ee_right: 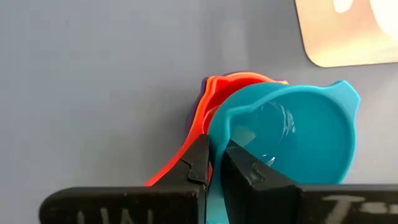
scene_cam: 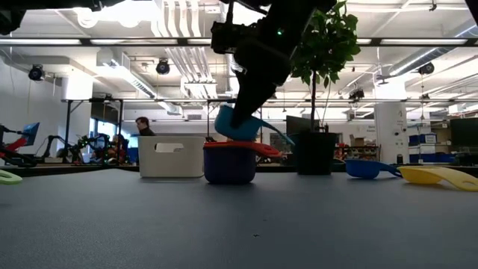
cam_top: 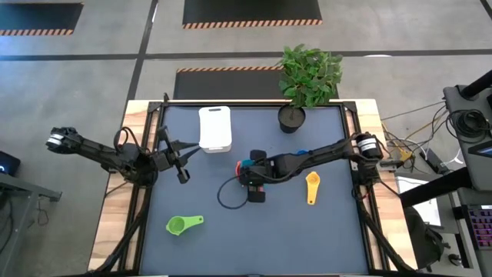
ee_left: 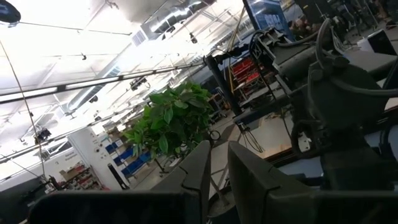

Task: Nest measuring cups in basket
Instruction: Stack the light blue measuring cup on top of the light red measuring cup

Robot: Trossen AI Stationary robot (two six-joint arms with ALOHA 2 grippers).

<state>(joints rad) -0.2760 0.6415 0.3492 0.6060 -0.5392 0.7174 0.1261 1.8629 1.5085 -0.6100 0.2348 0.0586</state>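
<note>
Holding a teal cup (ee_right: 298,134) by its rim, our right gripper (ee_right: 214,165) hovers it over a three-cup stack (scene_cam: 230,161); green cup (cam_top: 183,224), yellow cup (cam_top: 311,186) and blue cup (scene_cam: 367,169) lie loose on the table; left gripper (ee_left: 214,171) nearly closed.

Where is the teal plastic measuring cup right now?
The teal plastic measuring cup is pinched by the right gripper near the table's middle, tilted just above the stacked cups, in front of the white basket.

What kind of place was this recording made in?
Likely a robotics lab or industrial workshop: exposed ducts and strip lights overhead, hazard-striped floor mats, storage shelving, and other equipment benches behind a person in the background.
</note>
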